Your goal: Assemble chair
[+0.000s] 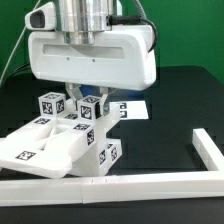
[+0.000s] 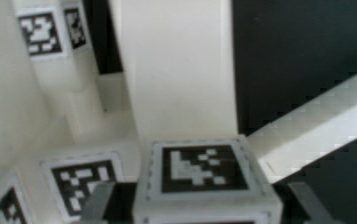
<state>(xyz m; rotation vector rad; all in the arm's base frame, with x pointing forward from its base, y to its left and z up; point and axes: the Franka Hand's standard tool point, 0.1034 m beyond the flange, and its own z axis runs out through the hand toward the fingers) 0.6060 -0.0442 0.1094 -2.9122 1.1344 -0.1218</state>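
Observation:
The chair's white parts are grouped at the exterior view's lower left: a flat slotted frame [image 1: 40, 148] with upright tagged blocks [image 1: 50, 105] on it. My gripper [image 1: 84, 95] hangs straight down from the big white robot body over a tagged block [image 1: 91, 108]. In the wrist view that block [image 2: 198, 168] shows its tagged top between my two dark fingers [image 2: 114, 205], which press against its sides. The gripper [image 2: 205, 205] is shut on it. A long white upright part [image 2: 171, 70] runs on beyond the block, with another tagged part [image 2: 50, 35] beside it.
The marker board [image 1: 130, 108] lies flat on the black table just behind the chair parts. A long plain white border rail [image 1: 150, 184] runs along the front and turns up the exterior view's right [image 1: 207, 150]; it also crosses the wrist view [image 2: 317, 125].

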